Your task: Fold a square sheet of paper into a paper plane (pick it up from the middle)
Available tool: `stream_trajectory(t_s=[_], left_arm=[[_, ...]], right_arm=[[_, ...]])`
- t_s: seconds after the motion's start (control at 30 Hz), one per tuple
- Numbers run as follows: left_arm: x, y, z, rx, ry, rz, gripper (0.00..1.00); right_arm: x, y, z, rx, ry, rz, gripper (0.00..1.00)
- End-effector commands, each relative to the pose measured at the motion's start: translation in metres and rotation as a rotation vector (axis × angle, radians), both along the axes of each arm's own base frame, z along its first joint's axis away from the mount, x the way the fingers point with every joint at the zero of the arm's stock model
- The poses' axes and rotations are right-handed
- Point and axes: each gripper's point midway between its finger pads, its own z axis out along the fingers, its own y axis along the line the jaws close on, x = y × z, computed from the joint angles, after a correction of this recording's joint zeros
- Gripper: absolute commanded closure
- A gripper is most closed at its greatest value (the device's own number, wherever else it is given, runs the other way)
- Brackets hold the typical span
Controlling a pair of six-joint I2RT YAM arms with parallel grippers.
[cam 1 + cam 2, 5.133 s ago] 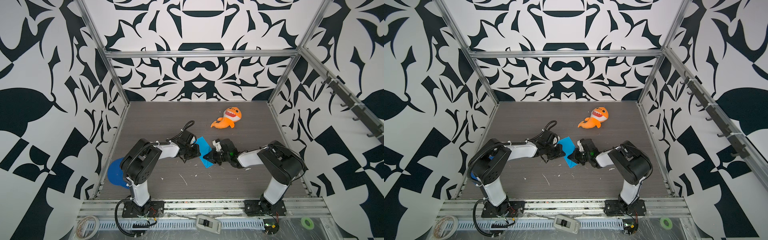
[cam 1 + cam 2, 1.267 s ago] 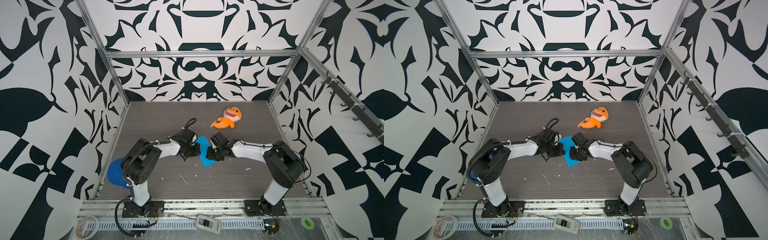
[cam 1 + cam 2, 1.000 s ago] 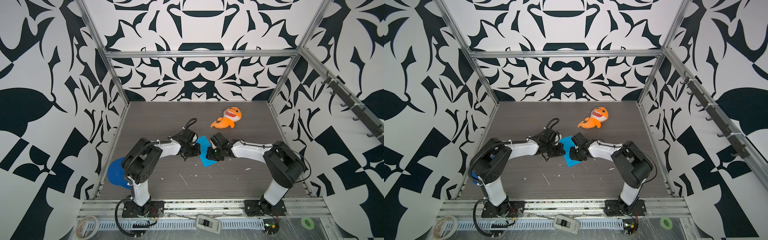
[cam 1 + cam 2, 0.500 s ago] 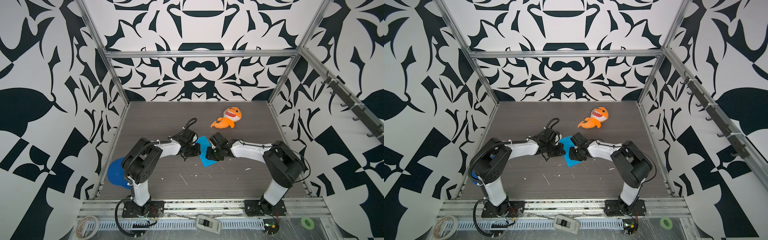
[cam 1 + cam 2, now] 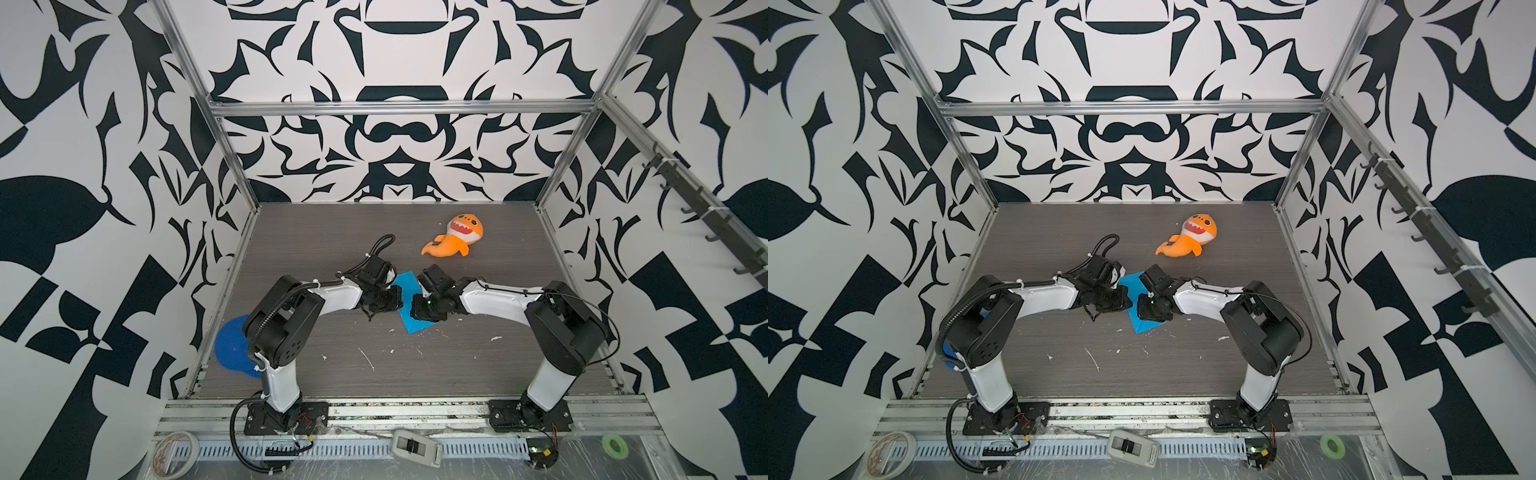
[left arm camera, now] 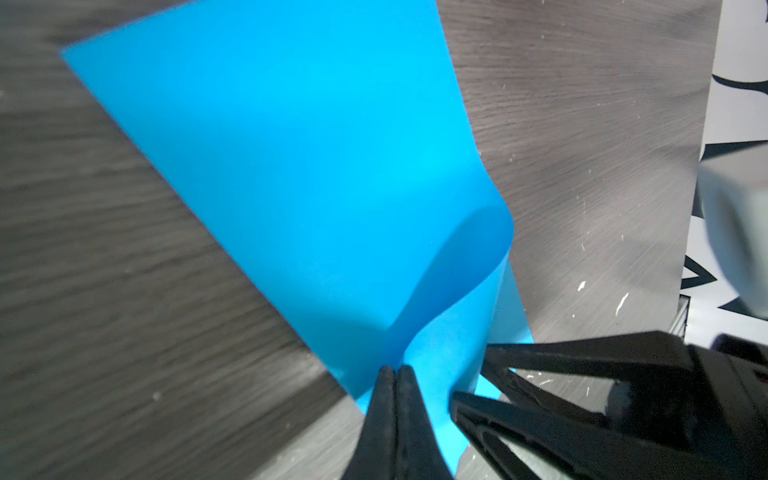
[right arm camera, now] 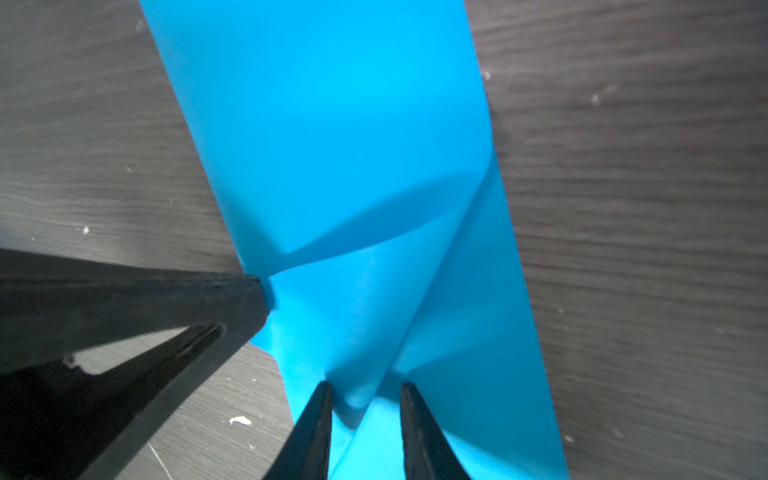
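The square sheet of paper (image 5: 404, 285) is bright blue and lies at mid-table between both grippers, in both top views (image 5: 1132, 284). One part of it is curled over into a loose flap (image 7: 365, 299). My left gripper (image 6: 393, 370) is shut on the sheet's edge where the flap lifts; its black fingers (image 7: 232, 291) also show in the right wrist view. My right gripper (image 7: 365, 388) is open, with the flap's corner between its parted jaws, touching neither. A paper plane is not in view.
An orange shark plush (image 5: 455, 239) lies toward the back right of the dark wood table (image 5: 374, 374). A darker blue round disc (image 5: 230, 349) sits at the front left, partly behind the left arm. White flecks dot the table. Patterned walls close in three sides.
The right gripper's jaws have parted slightly around the flap over the last second. Both arms stay almost still beside the paper; five seconds ago the right gripper was nearer the front.
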Motion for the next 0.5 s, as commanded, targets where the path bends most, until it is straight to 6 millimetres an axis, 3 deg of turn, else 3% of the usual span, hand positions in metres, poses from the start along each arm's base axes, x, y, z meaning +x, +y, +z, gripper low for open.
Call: stream_trajectory(t_s=[0.0, 0.47], left_arm=[[0.0071, -0.0053, 0.002, 0.001, -0.017, -0.017, 0.95], [0.0104, -0.0023, -0.007, 0.04, -0.01, -0.006, 0.95]], right_arm=[[-0.0403, -0.0624, -0.0658, -0.291, 0.161, -0.017, 0.66], [-0.0426, -0.0662, -0.07, -0.32, 0.168, -0.012, 0.67]])
